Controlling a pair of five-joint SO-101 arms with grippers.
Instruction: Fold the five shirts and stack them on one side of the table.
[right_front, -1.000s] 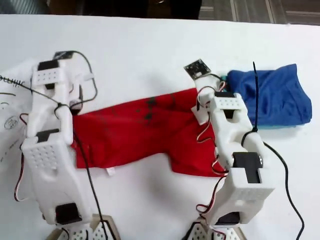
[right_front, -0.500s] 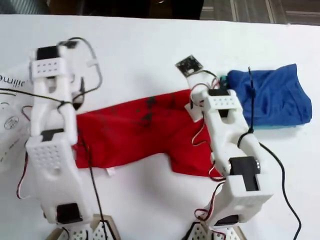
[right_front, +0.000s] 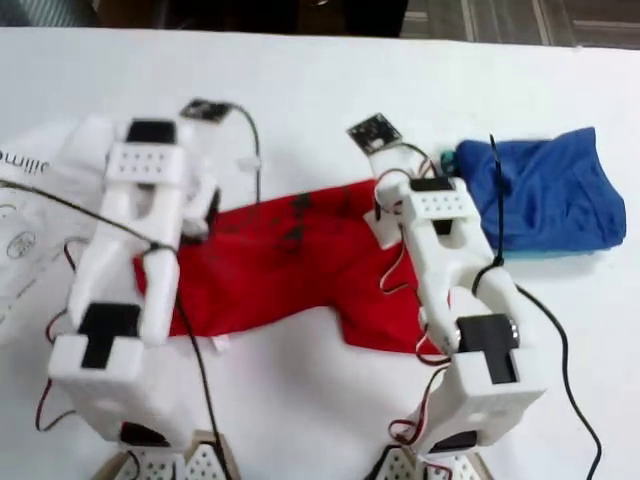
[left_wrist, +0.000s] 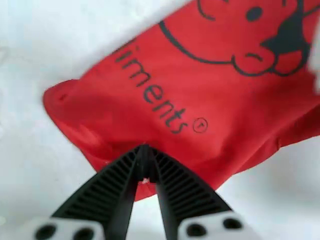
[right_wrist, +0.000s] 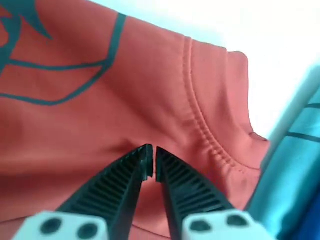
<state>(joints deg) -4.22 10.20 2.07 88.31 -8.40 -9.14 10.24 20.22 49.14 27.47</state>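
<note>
1. The red shirt (right_front: 290, 255) is spread unfolded across the middle of the table (right_front: 300, 70), running from under the left arm (right_front: 130, 250) to under the right arm (right_front: 450, 280). Dark print is seen on its upper side (too small in the high view to make out).
2. In the left wrist view, the red shirt (left_wrist: 200, 95) is shown with a black cartoon face and lettering. One rounded corner lies on the white surface.
3. The left gripper (left_wrist: 144, 152) is closed, and the red shirt's edge is beneath its black ribbed fingers (left_wrist: 115, 185). A scrap of red cloth is visible in the slit between them.
4. In the right wrist view, the red shirt (right_wrist: 100, 110) is shown with a stitched ribbed seam and dark line print.
5. The right gripper (right_wrist: 152, 154) is above the cloth near that seam. Its fingers are all but together and nothing is held at the tips.
6. A folded blue shirt (right_front: 545, 190) is placed at the right side of the table, just beside the red shirt's end. A teal edge is seen under it, and teal cloth (right_wrist: 300, 165) is also seen at the border of the right wrist view.
7. A white shirt (right_front: 25, 240) with black print is left lying flat at the table's left edge, partly covered by the left arm.
</note>
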